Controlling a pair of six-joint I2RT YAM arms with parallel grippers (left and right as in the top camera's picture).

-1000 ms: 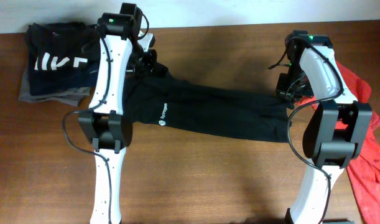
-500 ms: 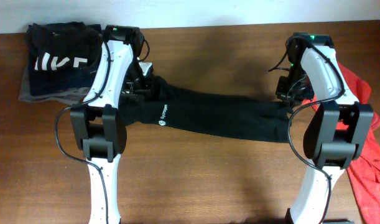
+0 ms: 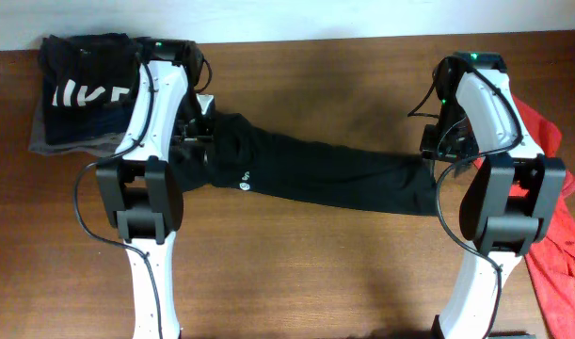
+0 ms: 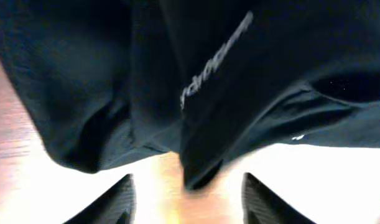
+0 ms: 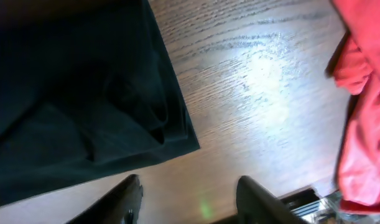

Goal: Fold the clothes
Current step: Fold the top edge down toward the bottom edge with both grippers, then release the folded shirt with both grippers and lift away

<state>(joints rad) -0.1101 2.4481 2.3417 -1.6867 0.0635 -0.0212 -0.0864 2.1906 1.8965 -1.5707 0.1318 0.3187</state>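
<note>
The large black garment (image 3: 315, 174) lies stretched in a long band across the wooden table, its small white logo (image 3: 245, 179) near the left end. My left gripper (image 3: 204, 122) hovers over the bunched left end. In the left wrist view it (image 4: 188, 205) stands open, and a fold of black cloth (image 4: 199, 171) hangs just ahead of the gap, not pinched. My right gripper (image 3: 436, 146) is at the garment's right end. In the right wrist view it (image 5: 193, 205) is open over bare wood, beside the garment's corner (image 5: 84, 106). The orange-red shirt (image 5: 364, 99) lies to its right.
A pile of dark folded clothes with white lettering (image 3: 85, 89) sits at the back left corner. The orange-red shirt (image 3: 551, 254) sprawls along the table's right edge, partly under the right arm's base. Bare wood shows in front of the black garment.
Both grippers have opened and let go of the black garment. The left arm has shifted toward the front of the table, and the garment's left end has bunched up. The right arm has barely moved.
</note>
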